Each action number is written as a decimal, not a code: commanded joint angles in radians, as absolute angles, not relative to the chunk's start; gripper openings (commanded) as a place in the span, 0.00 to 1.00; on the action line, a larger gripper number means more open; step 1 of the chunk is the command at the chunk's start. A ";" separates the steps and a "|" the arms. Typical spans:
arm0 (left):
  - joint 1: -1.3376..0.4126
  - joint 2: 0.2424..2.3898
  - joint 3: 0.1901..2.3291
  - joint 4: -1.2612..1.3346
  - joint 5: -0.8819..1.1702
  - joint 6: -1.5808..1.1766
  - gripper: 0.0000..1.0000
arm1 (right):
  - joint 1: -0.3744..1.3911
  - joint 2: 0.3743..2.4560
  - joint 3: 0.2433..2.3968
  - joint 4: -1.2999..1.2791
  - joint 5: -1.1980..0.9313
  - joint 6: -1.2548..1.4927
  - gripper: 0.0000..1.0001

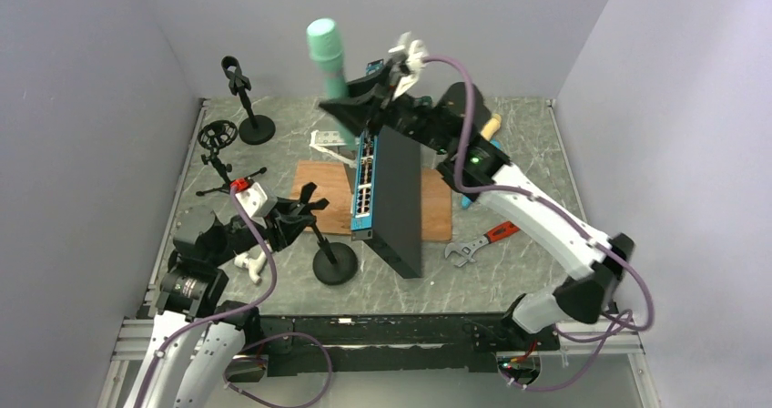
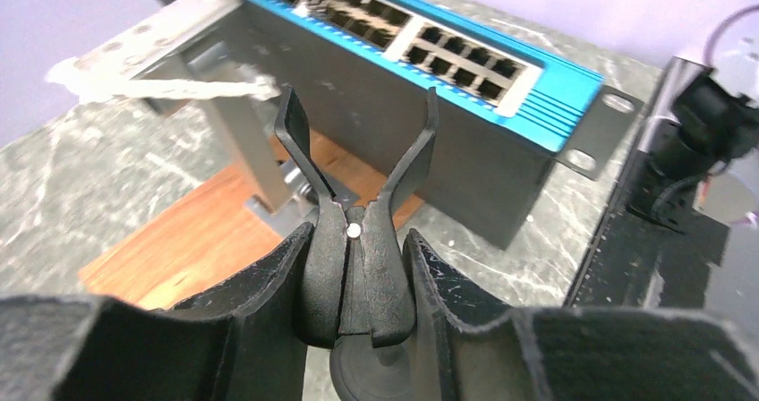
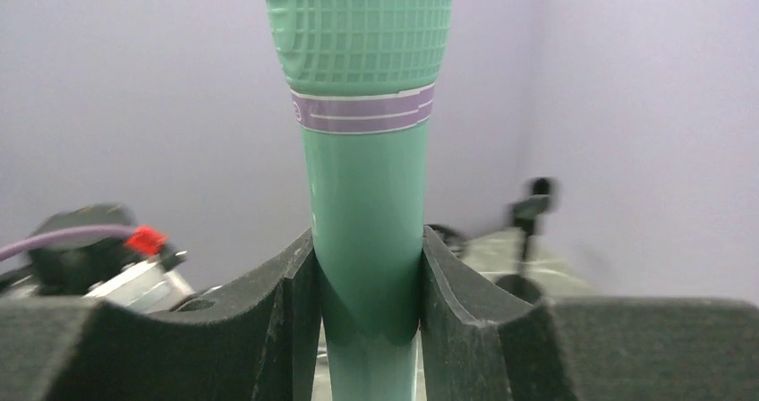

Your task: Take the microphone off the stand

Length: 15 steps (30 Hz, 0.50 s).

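The green microphone (image 1: 326, 57) with a purple band is up in the air near the back wall, clear of every stand. My right gripper (image 1: 350, 100) is shut on its handle; in the right wrist view the microphone (image 3: 367, 177) stands upright between the two fingers of that gripper (image 3: 367, 240). The black stand (image 1: 334, 264) sits at the front left of centre on its round base, its forked clip (image 2: 358, 195) empty. My left gripper (image 1: 305, 209) is shut on the base of that clip, and in the left wrist view its fingers (image 2: 268, 285) press both sides.
A black network switch (image 1: 391, 198) with a blue port face stands on edge across a wooden board (image 1: 319, 185). A red-handled wrench (image 1: 478, 242) lies to its right. Two other black stands (image 1: 244, 98) (image 1: 218, 153) sit at the back left, and a white bracket (image 1: 332, 141) on the board.
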<state>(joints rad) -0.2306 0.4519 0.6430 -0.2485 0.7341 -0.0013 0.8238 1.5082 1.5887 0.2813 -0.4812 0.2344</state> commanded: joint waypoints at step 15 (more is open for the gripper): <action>-0.301 0.520 0.706 -0.333 0.516 -0.051 0.00 | 0.432 1.066 1.032 0.039 0.241 0.304 0.00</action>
<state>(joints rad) -0.2874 0.4778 0.6907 -0.3290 0.5755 -0.0040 0.5079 1.0874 1.1084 0.1204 0.0528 0.1555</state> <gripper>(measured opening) 0.415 0.401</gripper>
